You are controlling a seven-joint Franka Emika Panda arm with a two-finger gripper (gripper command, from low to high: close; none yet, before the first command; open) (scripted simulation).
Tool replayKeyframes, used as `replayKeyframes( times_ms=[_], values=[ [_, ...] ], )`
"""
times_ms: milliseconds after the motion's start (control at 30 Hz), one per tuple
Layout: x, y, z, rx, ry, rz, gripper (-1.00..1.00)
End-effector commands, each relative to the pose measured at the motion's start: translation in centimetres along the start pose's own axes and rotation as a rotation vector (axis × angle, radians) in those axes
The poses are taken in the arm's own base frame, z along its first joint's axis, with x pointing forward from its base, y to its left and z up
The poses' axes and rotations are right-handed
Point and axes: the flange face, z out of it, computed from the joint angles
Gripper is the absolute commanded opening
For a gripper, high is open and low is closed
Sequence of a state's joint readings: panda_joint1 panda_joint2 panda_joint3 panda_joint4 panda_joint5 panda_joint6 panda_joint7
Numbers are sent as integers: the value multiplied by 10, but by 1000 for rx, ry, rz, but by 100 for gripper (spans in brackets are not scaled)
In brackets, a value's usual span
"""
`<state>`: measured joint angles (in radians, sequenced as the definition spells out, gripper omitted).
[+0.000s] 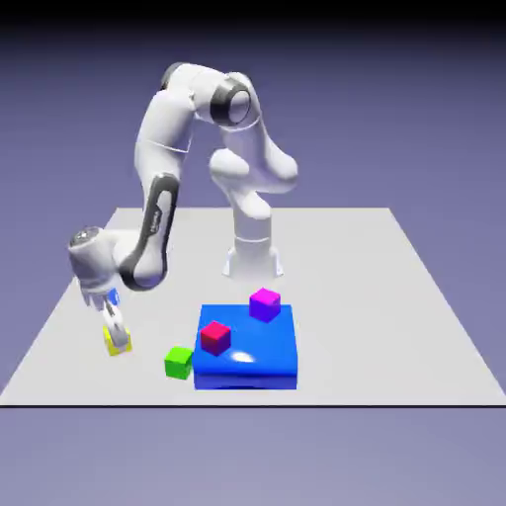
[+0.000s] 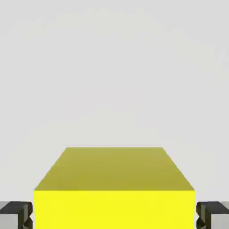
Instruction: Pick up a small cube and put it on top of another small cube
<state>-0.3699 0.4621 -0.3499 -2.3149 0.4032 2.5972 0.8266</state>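
The small yellow cube (image 1: 119, 342) sits on the grey table near the exterior view's left edge. My gripper (image 1: 116, 334) comes down onto it from above, its fingers hiding most of the cube there. In the hand view the yellow cube (image 2: 114, 188) fills the lower middle, and both grey fingertips (image 2: 15, 215) stand just clear of its two sides, so the gripper (image 2: 114, 217) is still open around it. A small green cube (image 1: 179, 362) lies on the table to the right of the yellow one.
A large flat blue block (image 1: 252, 361) lies right of the green cube. On its top rest a crimson small cube (image 1: 215, 337) and, at its far corner, a purple small cube (image 1: 264, 303). The robot's base (image 1: 252, 259) stands behind the block.
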Motion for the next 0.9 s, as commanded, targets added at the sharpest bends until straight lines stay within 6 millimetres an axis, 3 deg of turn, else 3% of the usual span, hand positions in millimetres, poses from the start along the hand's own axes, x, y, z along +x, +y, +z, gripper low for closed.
replayKeyframes(
  times_ms=[0, 100, 200, 333, 467, 600, 767, 833, 867],
  values=[
    [0, 0, -15, 0, 0, 0, -100],
    [-10, 1, -57, -2, -4, -20, -100],
    [-78, -4, -75, -10, -33, -209, -100],
    [-166, 5, -99, -27, -48, -465, -100],
    [-245, 31, -120, -50, -33, -721, -100],
    [-311, 70, -138, -78, 12, -971, -100],
    [-372, 132, -153, -117, 112, -1268, -100],
    [-374, 133, -153, -118, 116, -1276, -100],
    [-373, 132, -140, -118, 116, -1275, -100]
  ],
)
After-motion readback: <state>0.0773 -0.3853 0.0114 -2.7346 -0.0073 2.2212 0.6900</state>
